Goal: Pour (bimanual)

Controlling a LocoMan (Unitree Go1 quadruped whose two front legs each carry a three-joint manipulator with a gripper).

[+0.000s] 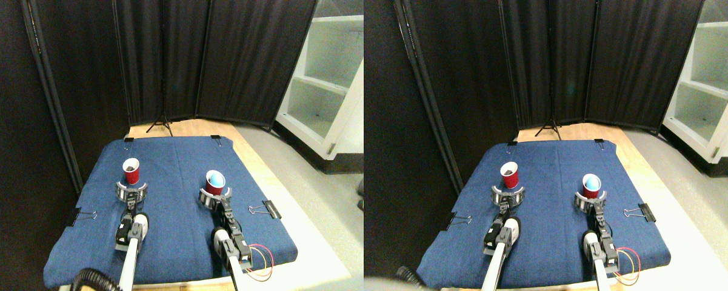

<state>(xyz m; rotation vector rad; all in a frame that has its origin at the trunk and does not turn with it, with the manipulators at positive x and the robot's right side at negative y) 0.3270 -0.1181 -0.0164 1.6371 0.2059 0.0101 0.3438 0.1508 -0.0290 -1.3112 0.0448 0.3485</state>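
Cups stand upright on the blue-covered bench [176, 242]: left cup [131, 171] holds dark contents, right cup [215, 182] beside it. Left gripper [131, 191] is still short of its cup and right gripper [214, 199] rings its cup's base, apparently for lifting; grip firmness unclear.

1. Honestly, nothing readable anywhere: no text, labels, brands or numbers.
2. Both red cups [131, 171] [214, 182] look plain, no print showing.
3. Blue cloth [176, 163] is unmarked too.
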